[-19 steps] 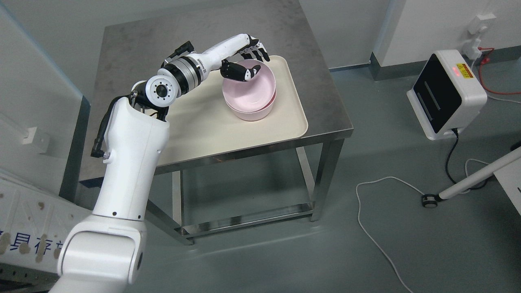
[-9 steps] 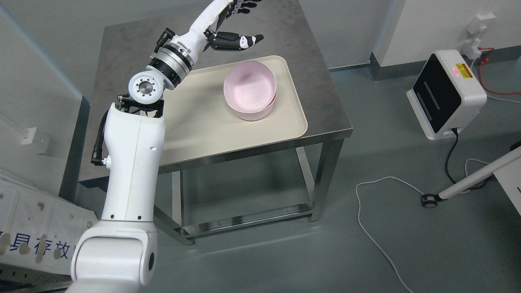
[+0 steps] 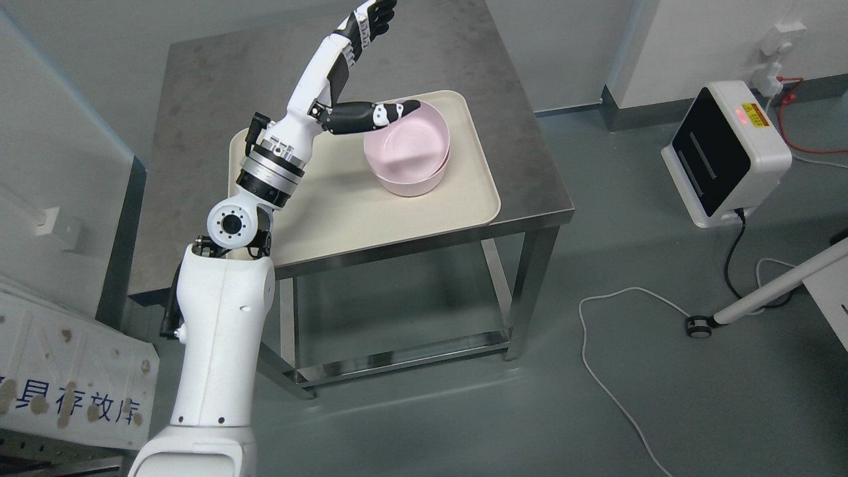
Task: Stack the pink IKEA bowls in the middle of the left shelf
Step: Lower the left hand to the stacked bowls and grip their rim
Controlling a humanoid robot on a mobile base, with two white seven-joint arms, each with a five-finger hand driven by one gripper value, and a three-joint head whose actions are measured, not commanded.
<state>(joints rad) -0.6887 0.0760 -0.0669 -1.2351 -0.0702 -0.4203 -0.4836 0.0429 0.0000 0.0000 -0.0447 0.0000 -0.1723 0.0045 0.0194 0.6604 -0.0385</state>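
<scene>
Two pink bowls (image 3: 407,149) sit nested, one inside the other, on a cream tray (image 3: 318,212) on top of a steel table (image 3: 199,86). My left hand (image 3: 377,63) is lifted above the tray, to the upper left of the bowls, with its fingers (image 3: 371,20) stretched out straight and its thumb (image 3: 381,114) pointing over the bowls' far rim. The hand holds nothing. My left arm (image 3: 218,318) rises from the lower left. No right arm shows.
A white and black device (image 3: 725,152) with a red light stands on the floor at right, cables (image 3: 609,371) trailing from it. A white panel with blue print (image 3: 66,391) leans at the lower left. A wall socket (image 3: 778,40) is at the upper right.
My left hand let go of the top bowl's rim, rose away from it and opened flat. The elbow has dropped toward me. The bowls stay nested on the tray.
</scene>
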